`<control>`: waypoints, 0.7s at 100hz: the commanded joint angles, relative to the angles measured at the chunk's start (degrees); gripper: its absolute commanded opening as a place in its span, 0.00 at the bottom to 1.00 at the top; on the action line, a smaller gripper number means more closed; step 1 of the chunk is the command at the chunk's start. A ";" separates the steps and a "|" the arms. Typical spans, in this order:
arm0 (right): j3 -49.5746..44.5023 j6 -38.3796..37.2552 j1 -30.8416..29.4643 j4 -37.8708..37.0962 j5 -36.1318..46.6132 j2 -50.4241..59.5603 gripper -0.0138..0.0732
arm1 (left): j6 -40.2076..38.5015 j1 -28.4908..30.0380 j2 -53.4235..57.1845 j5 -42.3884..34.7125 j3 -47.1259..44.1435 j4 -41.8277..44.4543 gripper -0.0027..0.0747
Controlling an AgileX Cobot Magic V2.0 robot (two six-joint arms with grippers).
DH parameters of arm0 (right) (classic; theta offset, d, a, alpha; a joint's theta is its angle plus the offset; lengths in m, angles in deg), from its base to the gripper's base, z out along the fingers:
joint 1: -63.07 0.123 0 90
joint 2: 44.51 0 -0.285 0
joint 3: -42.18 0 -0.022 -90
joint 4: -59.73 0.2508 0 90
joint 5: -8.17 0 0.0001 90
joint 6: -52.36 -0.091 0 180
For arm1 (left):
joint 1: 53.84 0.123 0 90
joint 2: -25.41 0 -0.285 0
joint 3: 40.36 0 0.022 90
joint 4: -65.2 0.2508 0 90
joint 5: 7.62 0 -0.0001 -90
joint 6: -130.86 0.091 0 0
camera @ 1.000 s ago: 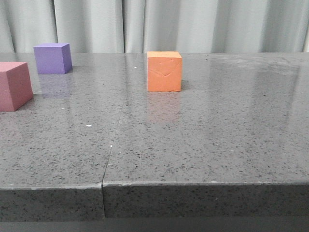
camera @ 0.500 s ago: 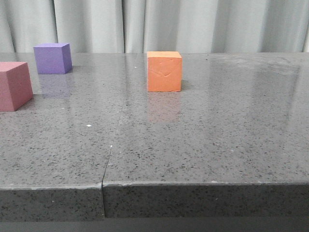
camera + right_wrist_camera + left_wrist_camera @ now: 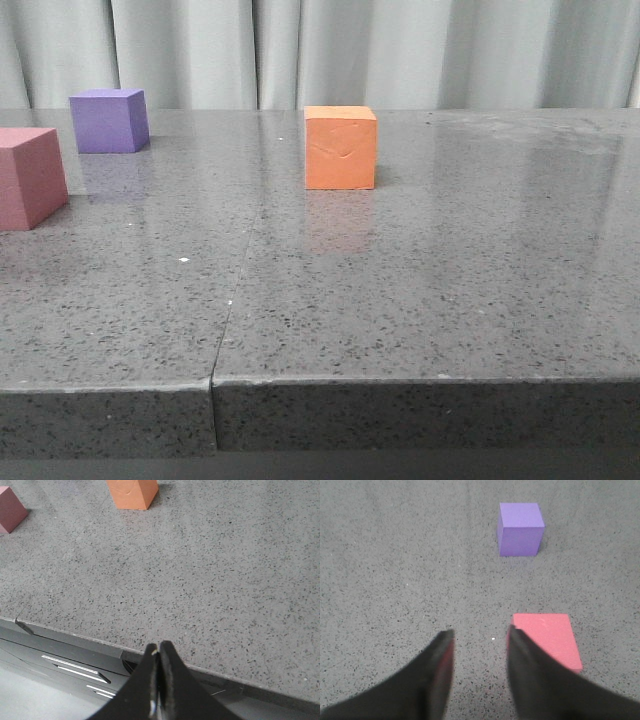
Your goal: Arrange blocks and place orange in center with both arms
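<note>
The orange cube (image 3: 340, 148) stands upright near the middle of the grey stone table (image 3: 420, 290), also seen as the orange cube (image 3: 132, 492). The purple cube (image 3: 109, 120) sits at the far left, and the pink-red cube (image 3: 28, 177) lies nearer at the left edge. In the left wrist view my left gripper (image 3: 480, 637) is open above bare table, with the pink-red cube (image 3: 549, 639) just beside one finger and the purple cube (image 3: 520, 528) farther off. My right gripper (image 3: 159, 649) is shut and holds nothing, hovering over the table's front edge. Neither gripper shows in the front view.
A seam (image 3: 232, 300) runs across the tabletop from front to back, left of the middle. Grey curtains (image 3: 400, 50) hang behind the table. Below the front edge, the right wrist view shows a dark frame with white stripes (image 3: 70, 665).
</note>
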 commanded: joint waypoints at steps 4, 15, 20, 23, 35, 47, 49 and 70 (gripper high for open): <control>1.23 0.60 -0.23 -0.50 4.07 -0.54 0.08 | -0.10 0.14 -1.49 -4.01 2.25 -0.63 0.70; 1.23 0.60 -0.23 -0.50 4.07 -0.54 0.08 | -0.10 0.14 -3.44 -3.25 2.71 -0.63 0.84; 1.23 0.60 -0.23 -0.50 4.07 -0.54 0.08 | -0.10 0.14 -4.28 -2.20 3.17 -0.63 0.86; 1.23 0.60 -0.23 -0.50 4.07 -0.54 0.08 | -0.10 0.14 -4.78 -1.60 3.51 -0.63 0.86; 1.23 0.60 -0.23 -0.50 4.07 -0.54 0.08 | -0.10 0.14 -7.22 0.77 5.35 -1.78 0.86; 1.23 0.60 -0.23 -0.50 4.07 -0.54 0.08 | -0.10 0.14 -9.68 1.46 7.59 -4.14 0.86; 1.23 0.60 -0.23 -0.50 4.07 -0.54 0.08 | 0.04 0.14 -10.17 1.59 7.89 -4.45 0.86; 1.23 0.60 -0.23 -0.45 4.08 -0.54 0.08 | 11.02 0.14 -14.87 2.96 13.25 -11.04 0.86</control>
